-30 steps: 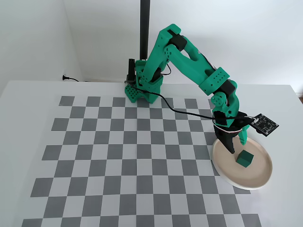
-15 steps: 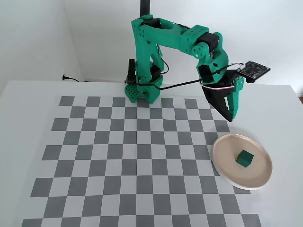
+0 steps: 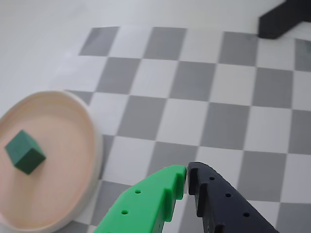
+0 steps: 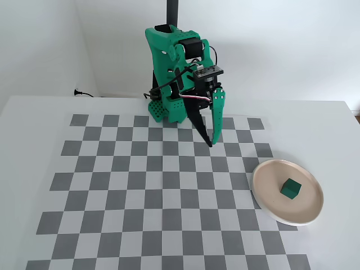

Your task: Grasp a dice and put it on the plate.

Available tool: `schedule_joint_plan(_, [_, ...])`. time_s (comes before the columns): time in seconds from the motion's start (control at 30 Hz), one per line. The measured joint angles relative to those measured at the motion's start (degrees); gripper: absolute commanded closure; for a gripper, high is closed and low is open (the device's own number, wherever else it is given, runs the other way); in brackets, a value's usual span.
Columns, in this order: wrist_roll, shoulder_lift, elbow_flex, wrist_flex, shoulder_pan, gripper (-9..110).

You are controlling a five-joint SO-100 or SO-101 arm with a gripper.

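Note:
The dark green dice (image 4: 290,188) lies inside the round beige-pink plate (image 4: 264,191) at the right of the fixed view. In the wrist view the dice (image 3: 25,152) sits on the plate (image 3: 95,141) at the lower left. My gripper (image 4: 211,142) hangs over the checkerboard, up and left of the plate and well apart from it. It is shut and empty: in the wrist view its green and black fingertips meet (image 3: 187,171) with nothing between them.
A grey and white checkerboard mat (image 4: 140,185) covers the white table. The green arm base (image 4: 169,84) stands at the mat's far edge with a black post behind it. A dark block (image 3: 284,19) shows at the top right of the wrist view.

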Motion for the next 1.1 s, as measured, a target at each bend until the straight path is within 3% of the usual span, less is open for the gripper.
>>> schedule_joint_plan(0.27, [1.85, 14.41, 16.79, -3.96, 11.34, 106])
schedule_joint_plan(0.67, [3.43, 32.61, 37.35, -6.15, 19.42, 106])
schedule_joint_plan(0.87, [18.46, 33.57, 40.17, -10.90, 22.68, 105])
schedule_joint_plan(1.1, [36.91, 33.57, 40.43, -8.44, 25.40, 106])
